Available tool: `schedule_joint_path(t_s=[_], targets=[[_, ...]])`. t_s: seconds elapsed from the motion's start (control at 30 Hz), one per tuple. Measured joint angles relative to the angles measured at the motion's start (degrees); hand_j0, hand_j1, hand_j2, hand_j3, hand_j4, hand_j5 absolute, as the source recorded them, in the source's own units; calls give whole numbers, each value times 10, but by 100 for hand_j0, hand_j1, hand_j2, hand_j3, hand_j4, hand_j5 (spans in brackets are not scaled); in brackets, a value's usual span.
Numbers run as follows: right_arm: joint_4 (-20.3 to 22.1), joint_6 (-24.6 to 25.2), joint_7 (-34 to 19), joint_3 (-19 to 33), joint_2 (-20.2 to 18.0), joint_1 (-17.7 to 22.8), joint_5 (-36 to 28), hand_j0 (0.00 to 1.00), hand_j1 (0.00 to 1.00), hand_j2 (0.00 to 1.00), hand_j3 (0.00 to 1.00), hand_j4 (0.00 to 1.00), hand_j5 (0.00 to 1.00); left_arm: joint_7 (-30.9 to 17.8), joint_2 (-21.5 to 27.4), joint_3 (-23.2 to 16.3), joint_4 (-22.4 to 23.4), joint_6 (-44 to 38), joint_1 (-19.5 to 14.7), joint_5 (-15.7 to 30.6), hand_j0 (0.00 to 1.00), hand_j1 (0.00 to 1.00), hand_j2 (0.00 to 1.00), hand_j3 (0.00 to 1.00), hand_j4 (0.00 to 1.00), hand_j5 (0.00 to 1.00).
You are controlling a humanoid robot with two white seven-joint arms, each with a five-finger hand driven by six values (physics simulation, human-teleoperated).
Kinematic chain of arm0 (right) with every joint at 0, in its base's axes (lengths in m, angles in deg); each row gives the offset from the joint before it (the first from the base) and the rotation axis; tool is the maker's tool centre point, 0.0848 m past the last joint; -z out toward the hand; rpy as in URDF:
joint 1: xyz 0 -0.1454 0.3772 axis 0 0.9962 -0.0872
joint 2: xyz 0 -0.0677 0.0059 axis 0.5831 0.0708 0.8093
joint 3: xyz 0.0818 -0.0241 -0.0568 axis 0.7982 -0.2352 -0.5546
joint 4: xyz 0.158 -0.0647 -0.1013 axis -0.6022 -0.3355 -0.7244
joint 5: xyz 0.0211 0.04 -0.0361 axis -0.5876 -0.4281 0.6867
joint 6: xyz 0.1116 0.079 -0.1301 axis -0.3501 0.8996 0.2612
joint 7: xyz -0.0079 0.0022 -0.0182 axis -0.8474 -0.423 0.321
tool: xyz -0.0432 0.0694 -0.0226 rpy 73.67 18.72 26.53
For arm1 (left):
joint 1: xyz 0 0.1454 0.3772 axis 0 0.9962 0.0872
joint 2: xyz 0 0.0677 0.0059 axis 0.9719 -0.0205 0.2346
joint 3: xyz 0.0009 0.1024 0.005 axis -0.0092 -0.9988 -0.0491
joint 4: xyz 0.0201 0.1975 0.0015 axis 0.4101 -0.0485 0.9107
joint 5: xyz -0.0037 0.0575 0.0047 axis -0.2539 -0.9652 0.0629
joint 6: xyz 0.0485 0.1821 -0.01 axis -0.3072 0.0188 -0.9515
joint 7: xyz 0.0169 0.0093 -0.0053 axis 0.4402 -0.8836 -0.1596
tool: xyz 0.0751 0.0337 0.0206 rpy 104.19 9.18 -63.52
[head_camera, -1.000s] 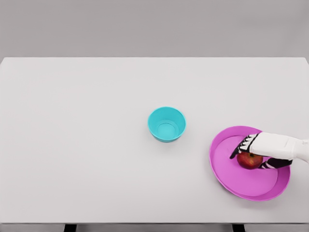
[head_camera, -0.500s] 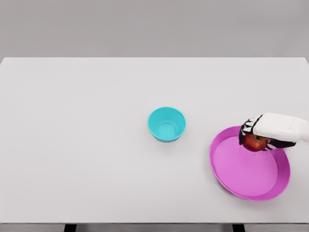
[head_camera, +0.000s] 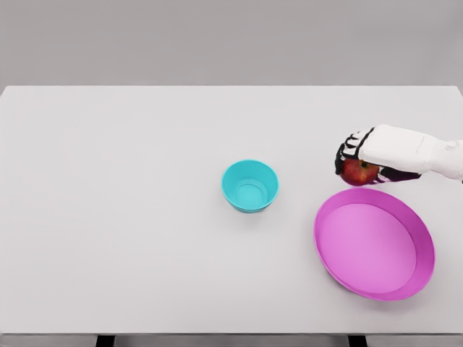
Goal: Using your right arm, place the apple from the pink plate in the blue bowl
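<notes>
Apple: small round glossy red apple [head_camera: 359,172], above the white desk [head_camera: 130,217], just beyond the round pink plate [head_camera: 374,243]
Right hand: white hand [head_camera: 362,155] clasping the apple
Bowl: round blue bowl [head_camera: 249,186], well left

A wide white table [head_camera: 130,238] stands before a plain grey wall [head_camera: 231,40], evenly lit.
</notes>
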Motion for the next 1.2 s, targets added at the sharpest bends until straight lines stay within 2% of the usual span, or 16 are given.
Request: schedule_joint_path(t_s=[0.23, 0.47, 0.83, 1.2], targets=[[0, 0, 0, -4, 65, -11, 26, 41, 41, 41, 41, 41, 41, 0, 0, 0, 0, 0, 0, 0, 100, 100, 100, 100, 100, 100], [-1, 0, 0, -32, 123, -31, 55, 41, 41, 41, 41, 41, 41, 0, 0, 0, 0, 0, 0, 0, 100, 100, 100, 100, 100, 100], [-5, -1, 0, -85, 177, -73, 86, 41, 41, 41, 41, 41, 41, 0, 0, 0, 0, 0, 0, 0, 100, 100, 100, 100, 100, 100], [-64, 0, 0, -148, 218, -115, 102, 42, 42, 42, 42, 42, 42, 0, 0, 0, 0, 0, 0, 0, 100, 100, 100, 100, 100, 100]])
